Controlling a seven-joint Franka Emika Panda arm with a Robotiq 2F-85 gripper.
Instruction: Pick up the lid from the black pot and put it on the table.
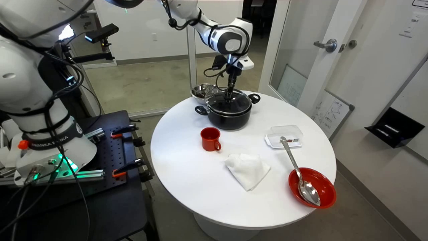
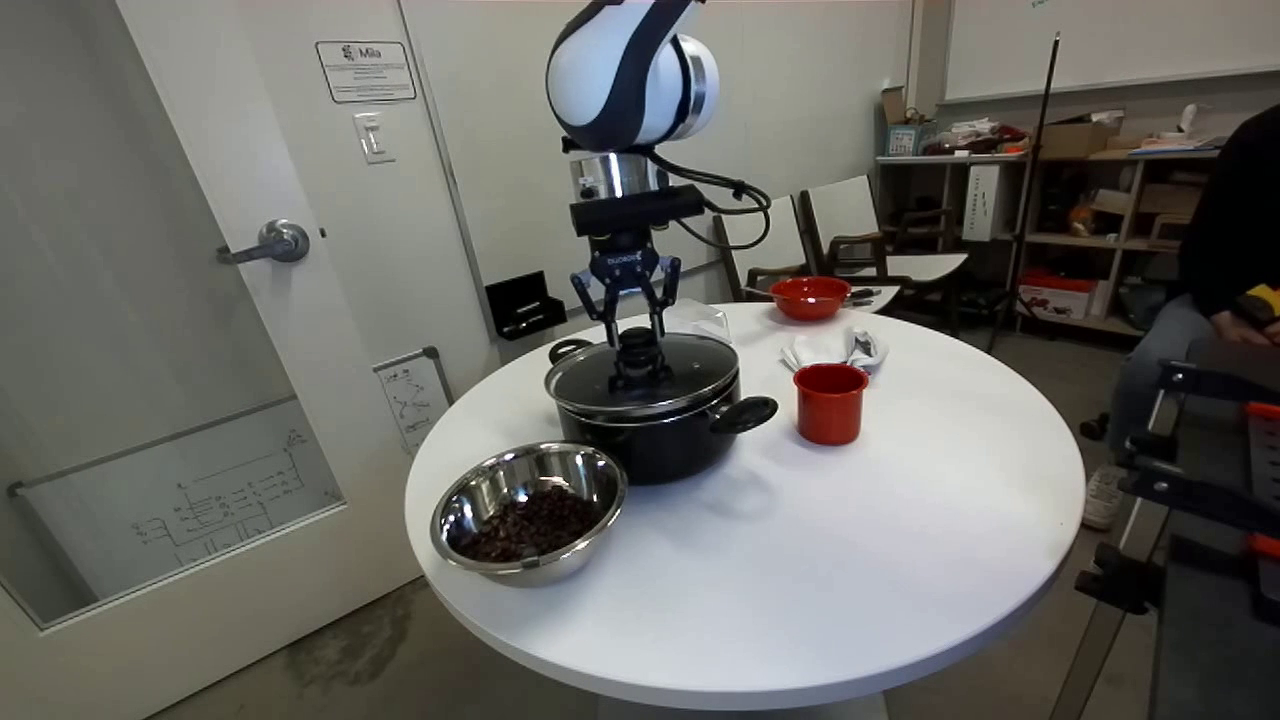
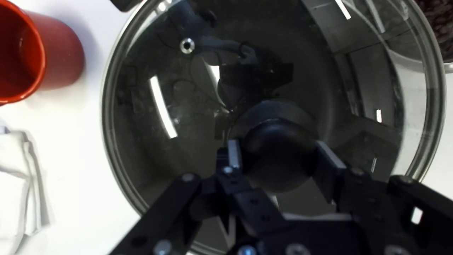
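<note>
black two-finger gripper (image 3: 281,156) fills the bottom of the wrist view. jaws partway apart, dark round knob (image 3: 279,148) between them. pads (image 3: 234,154) look flush on both sides of it, so that reads as a hold on the knob. knob belongs to the round clear glass lid (image 3: 272,88) with thin metal rim, which spreads out beyond the fingers and takes up most of that view.

lid is over the wide black pot (image 2: 660,450) with two small side handles, a bit off centre as seen: the large round white table (image 2: 800,580) shows through the glass along the right of the wrist view, and in an exterior view the rim overhangs toward the white door (image 2: 250,185). can't tell if lid and pot touch.

pot stands on that table. shiny round metal bowl (image 2: 560,465) right beside it, small dark brown pieces (image 2: 530,525) inside; contact unclear. small red mug (image 1: 210,140) upright near the pot in both exterior views. further out: loosely folded white cloth (image 1: 248,170), clear plastic box (image 1: 286,130), shallow red bowl (image 1: 326,189) near the table edge. long metal spoon (image 1: 310,194) leans in it, handle out over the rim. person (image 2: 1235,220) in dark top at the edge of an exterior view.
</note>
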